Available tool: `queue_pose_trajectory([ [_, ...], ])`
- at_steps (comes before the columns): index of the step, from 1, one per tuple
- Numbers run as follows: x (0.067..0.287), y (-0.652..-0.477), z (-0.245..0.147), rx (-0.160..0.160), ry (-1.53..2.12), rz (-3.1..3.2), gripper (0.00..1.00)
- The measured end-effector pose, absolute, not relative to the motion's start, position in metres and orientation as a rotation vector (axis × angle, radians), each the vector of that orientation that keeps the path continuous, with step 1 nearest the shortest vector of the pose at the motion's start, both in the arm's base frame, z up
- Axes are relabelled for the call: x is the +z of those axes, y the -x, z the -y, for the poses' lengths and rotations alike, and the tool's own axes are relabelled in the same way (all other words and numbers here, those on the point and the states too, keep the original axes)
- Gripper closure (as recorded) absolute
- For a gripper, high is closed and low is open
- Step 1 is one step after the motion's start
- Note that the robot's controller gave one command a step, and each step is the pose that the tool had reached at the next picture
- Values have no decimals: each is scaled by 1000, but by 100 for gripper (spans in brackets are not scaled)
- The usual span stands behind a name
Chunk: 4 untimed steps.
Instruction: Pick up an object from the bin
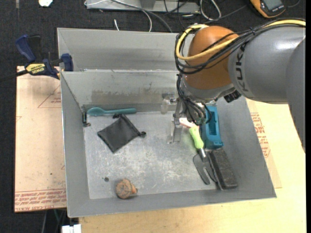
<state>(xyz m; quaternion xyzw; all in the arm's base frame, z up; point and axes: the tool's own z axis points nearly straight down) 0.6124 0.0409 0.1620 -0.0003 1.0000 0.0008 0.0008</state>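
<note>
Green-handled tool lies right of the bin's centre, its green handle slanting toward the upper left and its dark metal end pointing to the lower right of the frame. You will find the gripper just to the left of that handle, low over the bare grey floor, close beside the tool but not around it. You cannot tell whether the gripper is spread or pressed together, and nothing can be made out in its grasp.

Nearest you, at the bottom of the bin, sits a brown rounded lump, well apart from everything else. At lower right a black oblong block lies alongside the tool's dark end. A blue block rests just to the right of the green handle. Left of centre you see a black folded cloth, and beyond it a teal spoon along the back wall.

Your arm enters from the upper right, its orange cover hanging above the gripper, wrist pointing down into the bin.
</note>
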Motion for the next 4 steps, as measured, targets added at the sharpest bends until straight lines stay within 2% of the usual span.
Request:
queue_pose_trajectory([
  [1,163,-626,-97,3,91,-3138,0],
  [2,160,-629,-144,3,-36,-3136,0],
  [3,100,-617,-171,7,90,-3132,0],
  [4,71,-619,-167,12,-97,-3124,100],
])
